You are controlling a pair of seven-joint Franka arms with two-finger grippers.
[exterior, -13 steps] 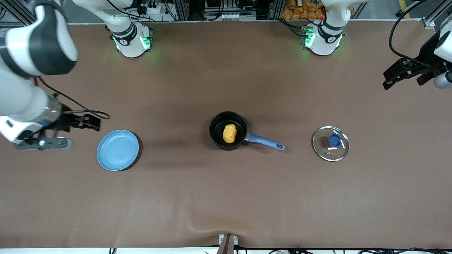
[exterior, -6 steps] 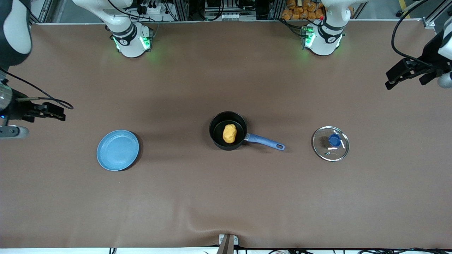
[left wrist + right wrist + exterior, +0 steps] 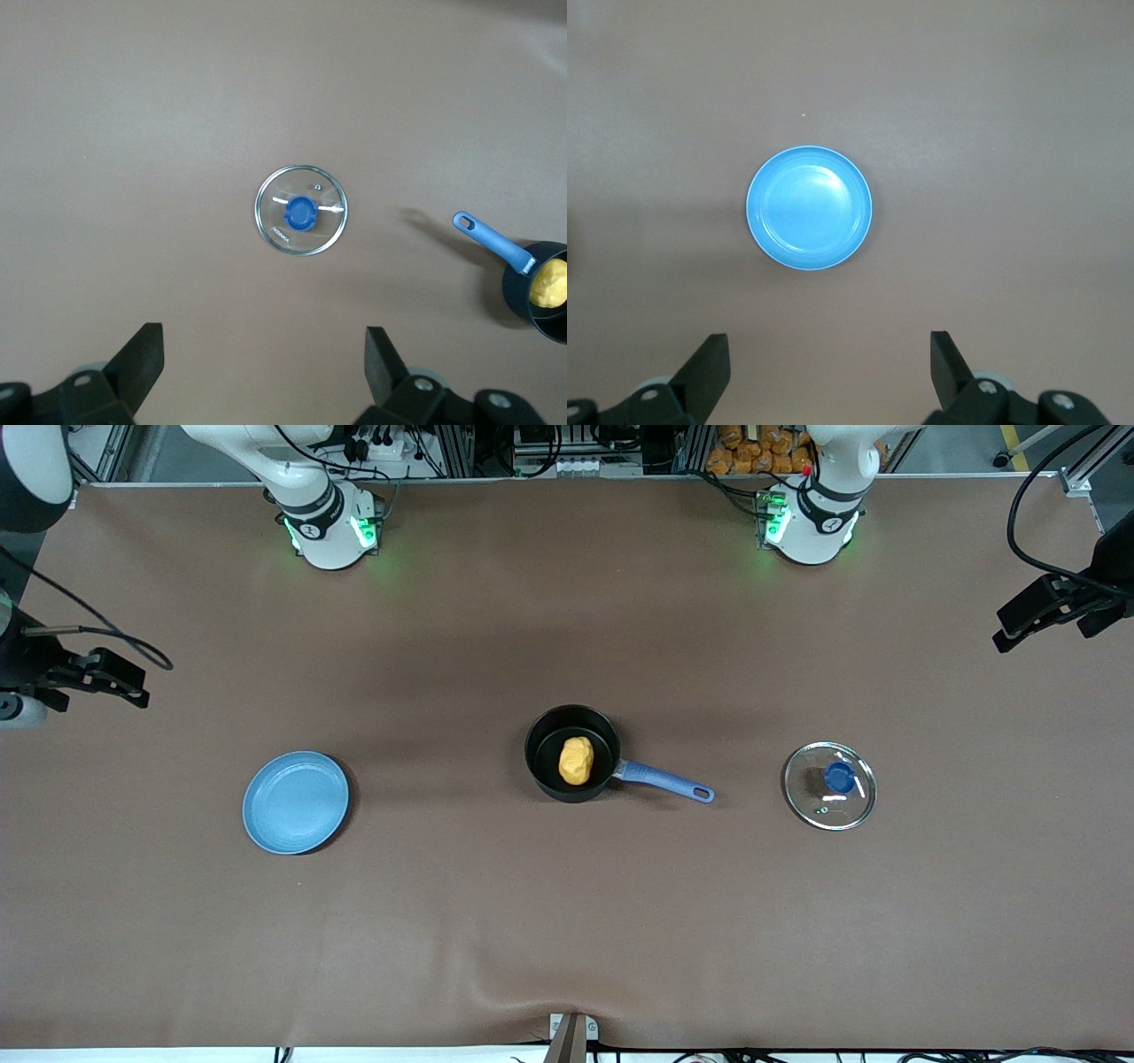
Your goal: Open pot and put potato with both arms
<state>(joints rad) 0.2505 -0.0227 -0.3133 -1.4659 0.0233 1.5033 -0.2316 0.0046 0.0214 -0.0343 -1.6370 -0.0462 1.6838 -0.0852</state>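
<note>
Potato (image 3: pixel 576 761) sits in the pot (image 3: pixel 571 754), lid (image 3: pixel 830 786) on the surface beside it. My left fingers (image 3: pixel 146 354) and right fingers (image 3: pixel 713 359) gape wide, empty, high over each table end. I'd park both clear.

The middle row of the table (image 3: pixel 567 921) holds three things set well apart: the plate (image 3: pixel 296 802), the pot (image 3: pixel 572 753) with its blue handle sticking out toward the glass lid (image 3: pixel 830 786), and that lid. Wide bare gaps lie between them. The upper and lower parts of the front view are open cloth.
</note>
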